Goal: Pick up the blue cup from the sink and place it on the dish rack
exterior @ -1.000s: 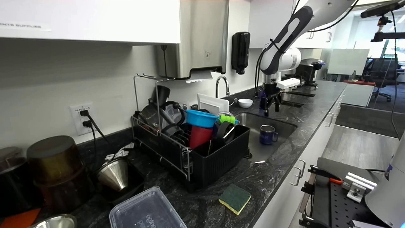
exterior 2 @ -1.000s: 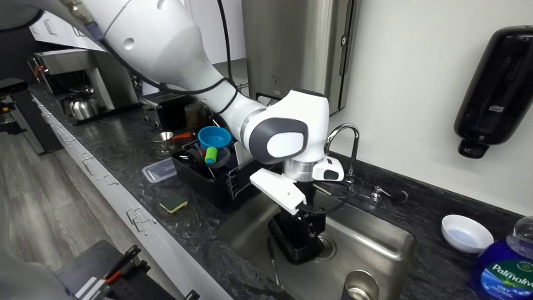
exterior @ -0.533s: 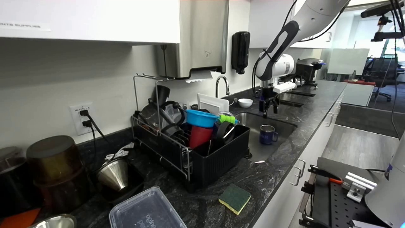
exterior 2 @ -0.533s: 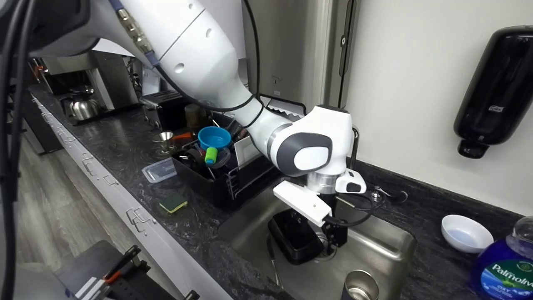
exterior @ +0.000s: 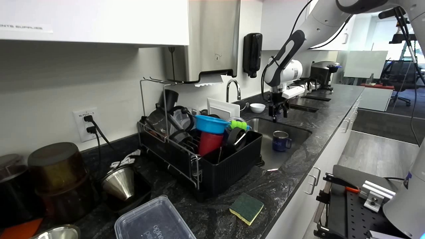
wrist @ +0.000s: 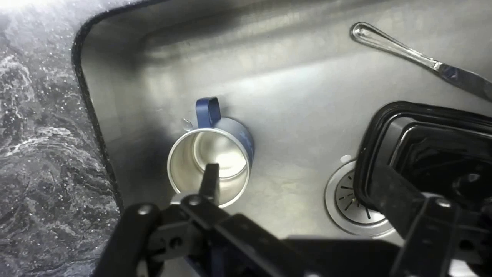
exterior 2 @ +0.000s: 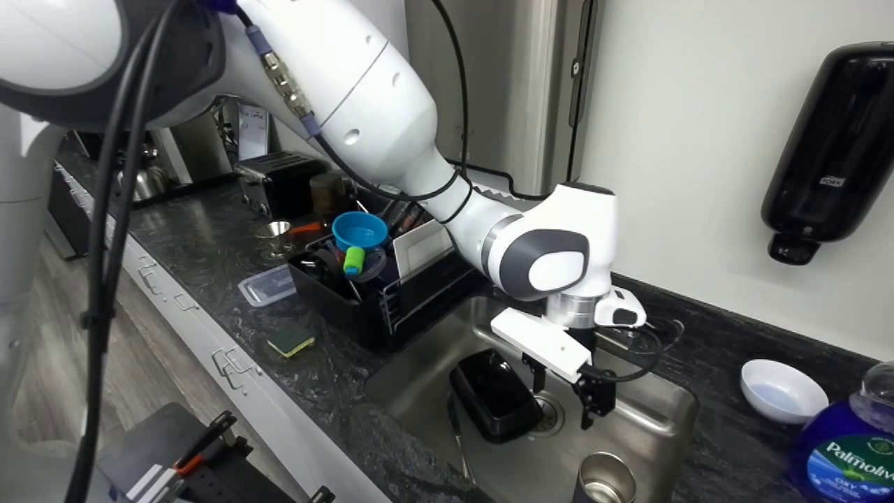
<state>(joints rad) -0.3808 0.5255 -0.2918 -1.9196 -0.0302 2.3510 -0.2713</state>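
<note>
Opens past pale wall (exterior: 106, 86) and white cabinets (exterior: 94, 20) onto grey flooring (exterior: 378, 149), a dark office chair (exterior: 396, 74) and, apparently, a bright window (exterior: 382, 35).

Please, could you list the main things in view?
Rectangular steel sink: one, silver, in marbled black counter
Metal-lined cylindrical cup: one, blue, in sink
Glossy rectangular container: one, black, in sink
Metal knife: one, silver, in sink
Wire-framed dish rack: one, black, beside sink
Piled dishes: several, mixed colours, in rack
Rectangular sponge: one, green and yellow, on counter
Round bowl: one, white, on counter
Palmolive bottle: one, blue, on counter
Metal faucet: one, silver, behind sink
Jointed arm: one, white and grey, over sink
Two-fingered hand: one, black, open above sink
</note>
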